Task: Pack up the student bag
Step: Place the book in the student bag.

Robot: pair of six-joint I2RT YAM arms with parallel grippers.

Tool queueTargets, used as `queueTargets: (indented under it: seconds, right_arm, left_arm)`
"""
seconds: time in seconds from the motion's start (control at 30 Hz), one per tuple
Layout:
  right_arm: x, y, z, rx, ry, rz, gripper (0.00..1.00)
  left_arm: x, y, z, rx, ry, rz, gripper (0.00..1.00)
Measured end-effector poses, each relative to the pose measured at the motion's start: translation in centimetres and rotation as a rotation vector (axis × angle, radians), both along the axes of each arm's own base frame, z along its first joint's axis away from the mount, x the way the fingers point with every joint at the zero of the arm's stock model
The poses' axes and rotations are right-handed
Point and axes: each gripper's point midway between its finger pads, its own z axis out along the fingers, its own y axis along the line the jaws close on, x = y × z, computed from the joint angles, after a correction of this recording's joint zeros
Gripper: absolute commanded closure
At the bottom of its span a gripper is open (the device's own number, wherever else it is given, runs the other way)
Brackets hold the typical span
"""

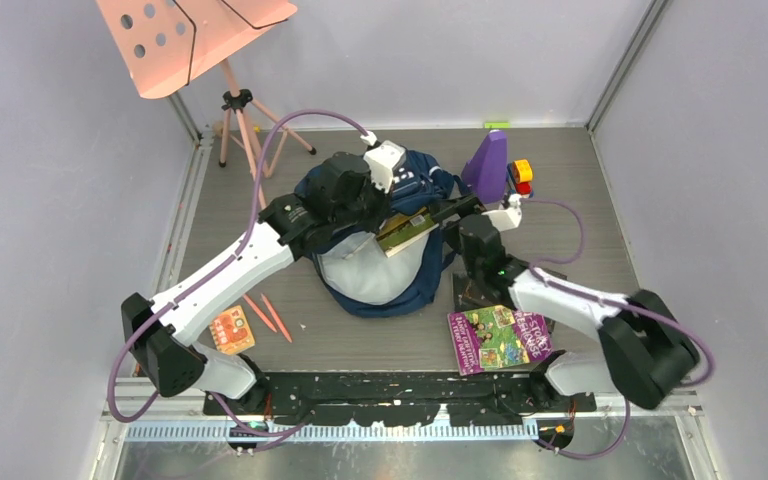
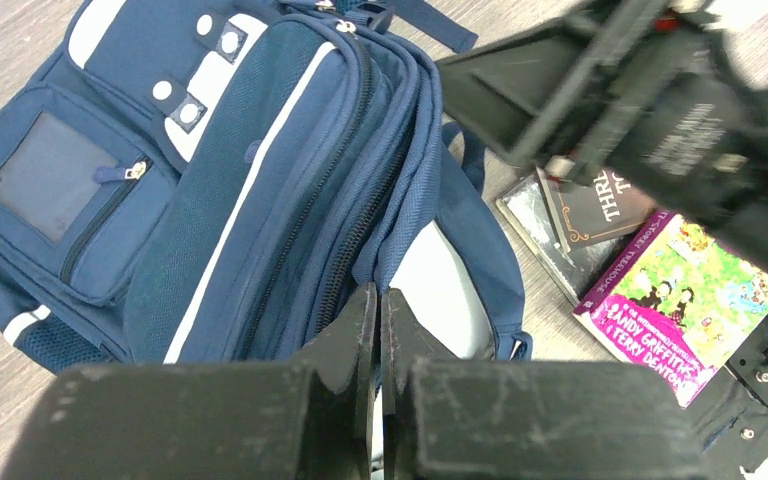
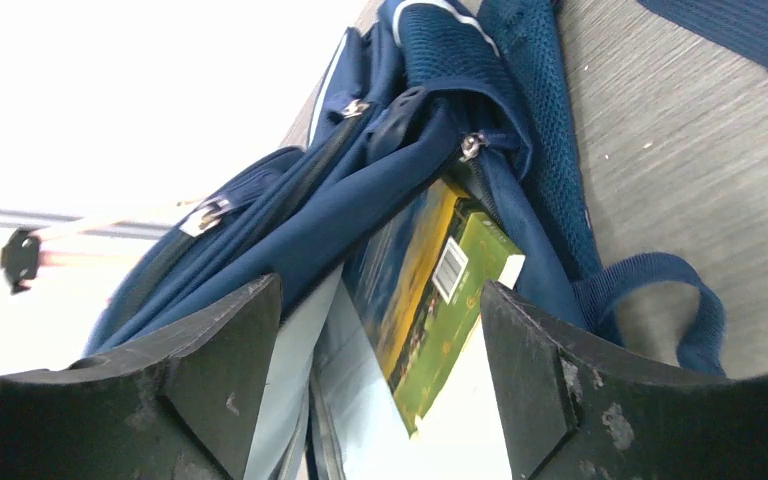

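The student bag [image 1: 400,290], navy with white stripes, lies in the middle of the table with its mouth held open and its pale grey lining [image 1: 365,265] showing. My left gripper [image 2: 381,300] is shut on the blue rim of the bag [image 2: 260,150] and holds it up. A green and yellow book [image 1: 407,232] lies slanted in the opening. My right gripper [image 3: 380,290] is open just behind the book [image 3: 430,290] and does not touch it; its fingers [image 3: 230,350] stand on either side of it. In that view the bag [image 3: 360,200] fills the left side.
A purple picture book [image 1: 500,338] lies on a dark book [image 1: 472,290] at the front right, also seen from the left wrist [image 2: 680,290]. An orange card [image 1: 232,330] and two orange pencils [image 1: 270,315] lie front left. A purple object [image 1: 487,165], a red-yellow toy [image 1: 522,175] and a tripod stand [image 1: 240,110] stand at the back.
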Motion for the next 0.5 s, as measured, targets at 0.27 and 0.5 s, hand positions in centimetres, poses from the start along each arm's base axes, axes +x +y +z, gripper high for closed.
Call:
queueTargets:
  seconds: [0.27, 0.5]
  right_arm:
    - [-5.9, -3.7, 2.1, -0.166, 0.084, 0.104, 0.02]
    - [-6.6, -15.1, 2.3, -0.325, 0.339, -0.041, 0.02]
  left_arm:
    - [0.4, 0.1, -1.2, 0.018, 0.029, 0.023, 1.00]
    - [-0.1, -0.2, -1.7, 0.001, 0.061, 0.014, 0.41]
